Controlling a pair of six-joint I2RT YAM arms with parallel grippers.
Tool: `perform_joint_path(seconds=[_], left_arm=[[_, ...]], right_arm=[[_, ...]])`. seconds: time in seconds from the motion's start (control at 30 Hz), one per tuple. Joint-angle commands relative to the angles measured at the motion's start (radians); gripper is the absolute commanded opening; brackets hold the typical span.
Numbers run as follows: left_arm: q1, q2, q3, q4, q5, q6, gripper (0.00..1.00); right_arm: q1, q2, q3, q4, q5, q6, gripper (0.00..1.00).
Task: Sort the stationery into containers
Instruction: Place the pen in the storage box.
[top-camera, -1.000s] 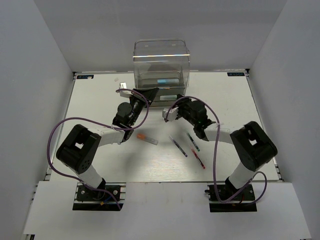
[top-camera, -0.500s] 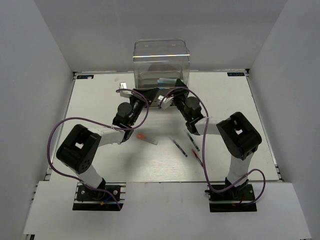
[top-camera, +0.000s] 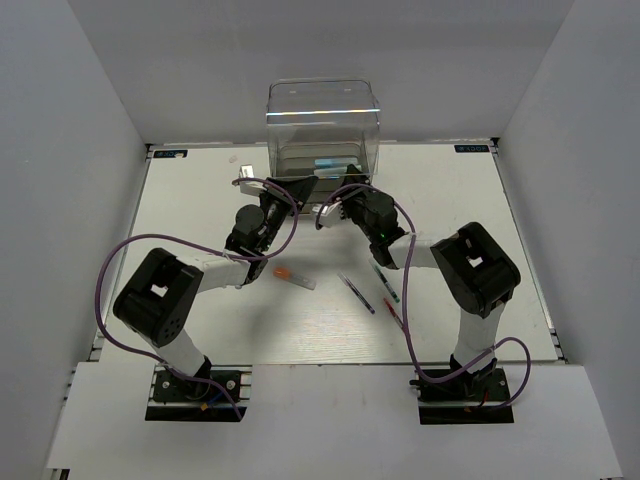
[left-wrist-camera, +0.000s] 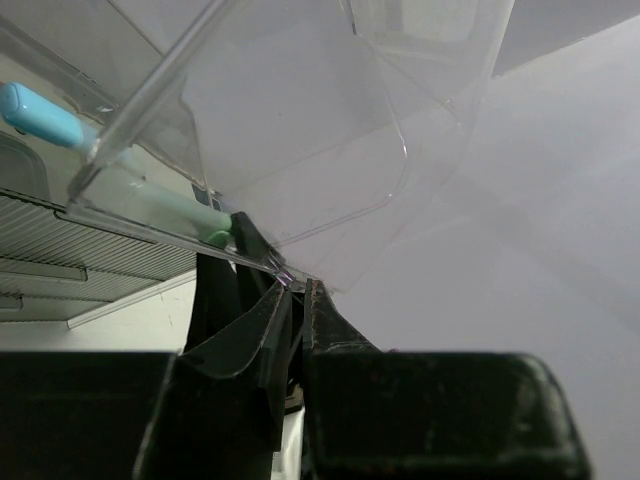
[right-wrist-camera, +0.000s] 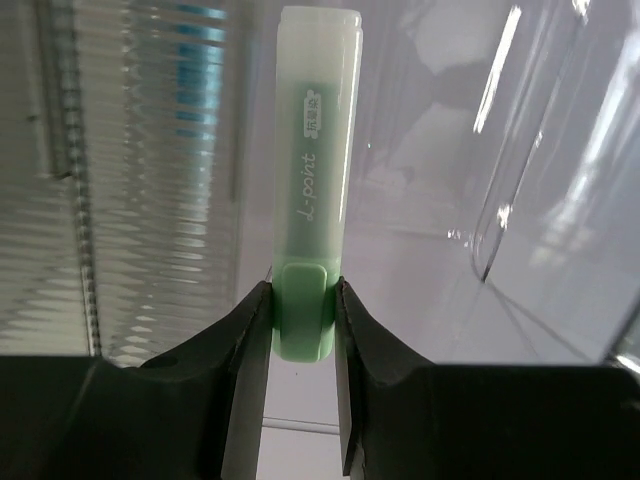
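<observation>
Presently my right gripper (right-wrist-camera: 300, 335) is clamping narrowly around the green end of one mint-green marker (right-wrist-camera: 315, 170), which is pointing straight out from my fingers toward the ribbed clear plastic. My left gripper (left-wrist-camera: 297, 310) is pinching, nearly closed, the edge of the raised clear lid of the single organiser (top-camera: 323, 115). One light-blue marker (left-wrist-camera: 40, 113) is lying inside the organiser, under that lid. Both my wrists are crowding the organiser's front, close together. Behind them, four pieces are lying on the white table (top-camera: 200, 200): one orange-capped marker (top-camera: 293, 278), one dark pen (top-camera: 356, 293), one green pen (top-camera: 386, 283), one red pen (top-camera: 394, 316).
</observation>
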Motion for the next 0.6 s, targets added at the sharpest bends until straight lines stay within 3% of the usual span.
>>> perform_joint_path(seconds=[0.0, 0.23, 0.33, 0.43, 0.47, 0.57], left_arm=[[-0.001, -0.019, 0.019, 0.038, 0.008, 0.007, 0.00], [-0.001, -0.019, 0.019, 0.038, 0.008, 0.007, 0.00], [-0.001, -0.019, 0.019, 0.038, 0.008, 0.007, 0.00], [-0.001, -0.019, 0.019, 0.047, 0.008, 0.007, 0.00], [-0.001, -0.019, 0.019, 0.047, 0.008, 0.007, 0.00], [-0.001, -0.019, 0.019, 0.047, 0.008, 0.007, 0.00]], right_arm=[[-0.006, -0.014, 0.035, -0.034, -0.035, -0.125, 0.00], [-0.008, -0.011, 0.064, -0.147, 0.004, -0.187, 0.00], [-0.008, -0.014, 0.075, -0.181, 0.017, -0.182, 0.09], [-0.008, -0.019, 0.082, -0.194, 0.031, -0.173, 0.10], [-0.008, -0.019, 0.084, -0.189, 0.033, -0.161, 0.13], [-0.005, -0.024, 0.062, -0.132, 0.011, -0.140, 0.34]])
